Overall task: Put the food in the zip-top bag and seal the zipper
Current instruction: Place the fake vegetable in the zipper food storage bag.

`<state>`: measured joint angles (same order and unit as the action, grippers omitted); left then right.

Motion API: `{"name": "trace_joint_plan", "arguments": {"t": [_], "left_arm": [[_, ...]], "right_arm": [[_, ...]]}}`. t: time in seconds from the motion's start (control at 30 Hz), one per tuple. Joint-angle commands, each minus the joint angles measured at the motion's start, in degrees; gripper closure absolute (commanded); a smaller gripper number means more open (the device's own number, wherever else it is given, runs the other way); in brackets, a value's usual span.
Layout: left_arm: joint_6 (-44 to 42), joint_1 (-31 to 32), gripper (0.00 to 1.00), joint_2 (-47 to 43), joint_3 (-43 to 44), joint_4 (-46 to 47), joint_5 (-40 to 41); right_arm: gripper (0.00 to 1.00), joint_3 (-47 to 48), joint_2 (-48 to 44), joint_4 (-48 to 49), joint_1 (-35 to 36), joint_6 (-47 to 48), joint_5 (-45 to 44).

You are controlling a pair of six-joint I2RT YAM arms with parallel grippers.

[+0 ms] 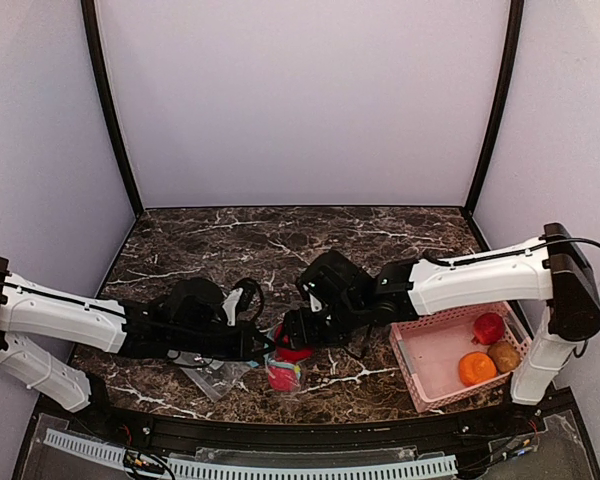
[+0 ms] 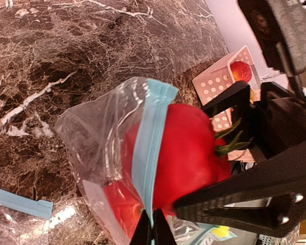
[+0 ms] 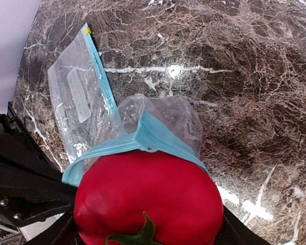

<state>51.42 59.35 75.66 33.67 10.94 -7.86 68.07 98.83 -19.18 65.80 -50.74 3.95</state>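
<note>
Red fruit point(image 3: 148, 199): glossy, green stalk, half inside bag point(image 2: 99, 138) mouth, blue zipper band stretched across it. Second red shape sits deeper in bag, under plastic. Your right gripper point(image 1: 302, 332) clenched on red fruit. Your left gripper point(image 2: 153, 229) pinched on bag rim at zipper. Spare bag point(image 3: 76, 102) lies flat just left of bag. Basket point(image 1: 420, 375) right of bag, near table edge, holds red, orange point(image 1: 476, 368) and brownish pieces. Marble top point(image 1: 280, 240) runs from bag to pale walls point(image 1: 300, 100).

dark marble table point(image 1: 280, 240), pale lilac walls point(image 1: 300, 100), 2 black corner posts point(image 1: 110, 110)
</note>
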Motion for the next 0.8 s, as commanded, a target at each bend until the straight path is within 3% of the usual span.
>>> {"name": "trace_joint_plan", "arguments": {"t": [0.0,0.47,0.77], "left_arm": [[-0.80,-0.28,0.99,-2.79,-0.48,2.71,0.02],[-2.35,-0.27,0.99,-3.41,0.17,6.81,-3.45],[-1.20,-0.51,0.99,-4.13,-0.08,3.51,-1.62]], "right_arm": [[0.48,2.70,3.01,-3.01,1.65,2.03,-0.71],[0.46,10.17,11.65,-10.74,2.16,3.47,-5.30],[0.27,11.27,9.34,-11.10,2.22,3.93,-5.21]]}}
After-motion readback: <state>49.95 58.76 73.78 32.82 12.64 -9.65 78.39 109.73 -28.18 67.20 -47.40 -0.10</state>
